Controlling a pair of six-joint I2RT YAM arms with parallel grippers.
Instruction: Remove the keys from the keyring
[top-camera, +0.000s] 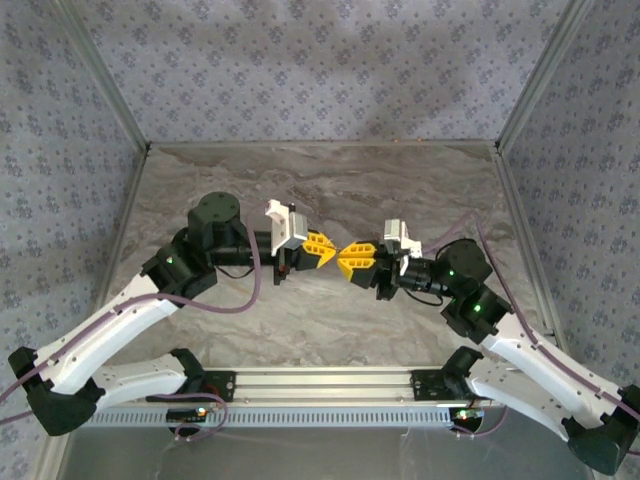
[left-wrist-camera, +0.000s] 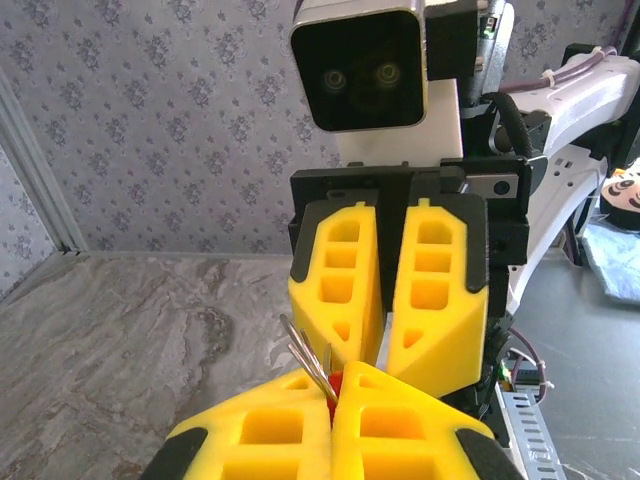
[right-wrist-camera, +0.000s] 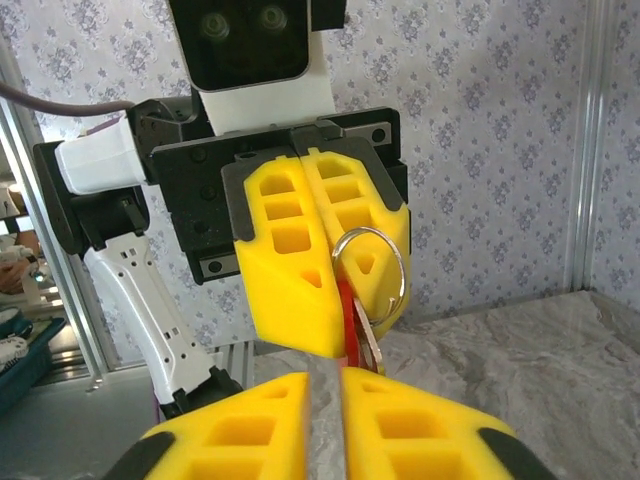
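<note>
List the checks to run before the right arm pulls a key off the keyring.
1. Left gripper shut on the keyring: ok.
2. Keyring's red tag and silvery metal piece sit between the left jaws' tips: ok.
3. Metal piece lined up with the gap of the right gripper: not ok, it is right of the gap in the right wrist view.
4. Right jaws gripping anything: no; a slim gap shows between them.
5. Grippers tip to tip, above the table: ok.
</note>
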